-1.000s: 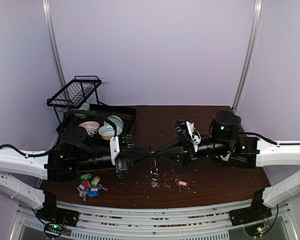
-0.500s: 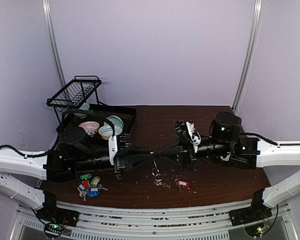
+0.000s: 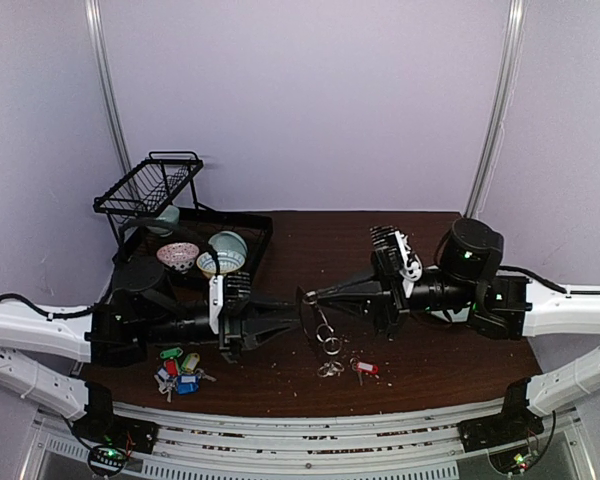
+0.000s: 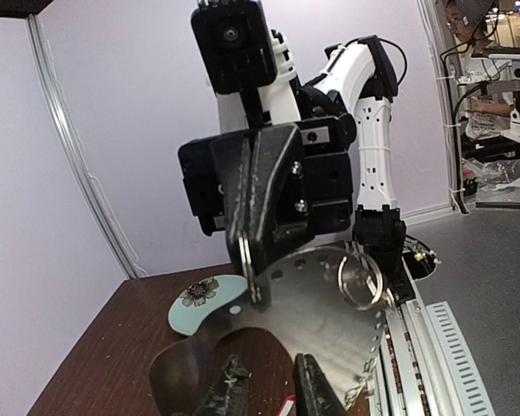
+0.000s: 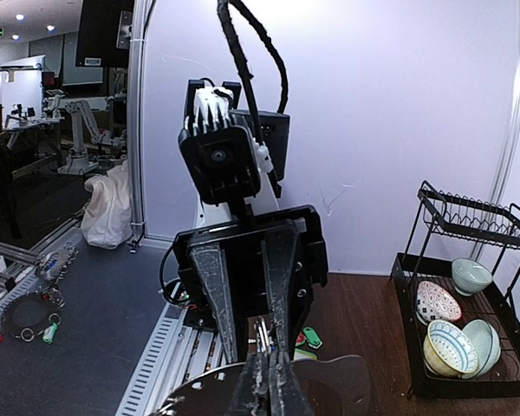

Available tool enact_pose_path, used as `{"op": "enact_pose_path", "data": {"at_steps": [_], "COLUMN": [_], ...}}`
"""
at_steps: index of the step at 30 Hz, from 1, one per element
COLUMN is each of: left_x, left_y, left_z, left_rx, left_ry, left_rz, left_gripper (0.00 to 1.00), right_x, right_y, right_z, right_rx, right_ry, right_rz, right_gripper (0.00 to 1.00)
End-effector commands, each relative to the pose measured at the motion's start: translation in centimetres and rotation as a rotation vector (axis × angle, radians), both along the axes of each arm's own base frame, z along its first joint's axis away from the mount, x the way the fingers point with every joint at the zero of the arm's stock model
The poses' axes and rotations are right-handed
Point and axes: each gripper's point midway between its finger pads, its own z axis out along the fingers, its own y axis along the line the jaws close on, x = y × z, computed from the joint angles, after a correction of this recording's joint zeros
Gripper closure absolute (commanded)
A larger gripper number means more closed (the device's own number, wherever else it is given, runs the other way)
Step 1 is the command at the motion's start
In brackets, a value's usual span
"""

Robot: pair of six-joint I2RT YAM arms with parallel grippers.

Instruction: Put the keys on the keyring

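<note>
Black wire dish rack (image 3: 150, 190) stood back-left on the brown wooden counter (image 3: 310, 235), with coloured-tagged silver keys (image 3: 179, 373) lying front-left. The flat silver-grey oval keyring (image 4: 321, 316) hung on edge between the arms, its long axis unclear. The right hand (image 5: 267, 381) was clamped on its rim, and the left hand (image 4: 273, 394) was slightly parted.

keys (image 3: 178, 373) heaped left of the keyring (image 4: 321, 321) — dish rack (image 3: 150, 186) behind them

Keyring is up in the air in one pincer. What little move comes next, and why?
Probably the left pincer should back off toward the keys on the table. Its jaws stand apart, holding nothing, while the right pincer grips the keyring alone.
</note>
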Motion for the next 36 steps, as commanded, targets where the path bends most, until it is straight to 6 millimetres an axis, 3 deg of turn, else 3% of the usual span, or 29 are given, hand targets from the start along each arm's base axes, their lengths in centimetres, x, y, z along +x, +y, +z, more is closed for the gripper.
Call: {"op": "enact_pose_path", "data": {"at_steps": [1, 8, 14, 28, 32, 36], "left_x": [-0.2, 0.1, 0.8, 1.7, 1.9, 2.2], "left_y": [-0.7, -1.1, -1.7, -1.0, -1.1, -1.1], "left_z": [4.2, 4.8, 4.8, 5.5, 5.2, 4.8], "left_rx": [-0.109, -0.159, -0.148, -0.168, -0.156, -0.139], "left_ry": [-0.05, -0.057, -0.049, -0.049, -0.054, -0.064], "left_rz": [-0.03, -0.025, 0.002, 0.072, 0.076, 0.096], "left_gripper": [0.78, 0.77, 0.91, 0.88, 1.0, 1.0], "right_x": [0.1, 0.7, 0.7, 0.7, 0.8, 0.5], "right_y": [-0.2, 0.0, 0.1, 0.3, 0.3, 0.2], "right_z": [1.6, 1.5, 1.1, 0.4, 0.1, 0.2], "right_rx": [0.079, 0.083, 0.07, 0.024, 0.005, -0.001], "right_ry": [-0.002, 0.018, 0.016, 0.002, 0.002, -0.005], "right_rz": [-0.017, -0.046, -0.042, -0.042, -0.047, -0.036], "right_gripper": [1.0, 1.0, 1.0, 1.0, 1.0, 1.0]}}
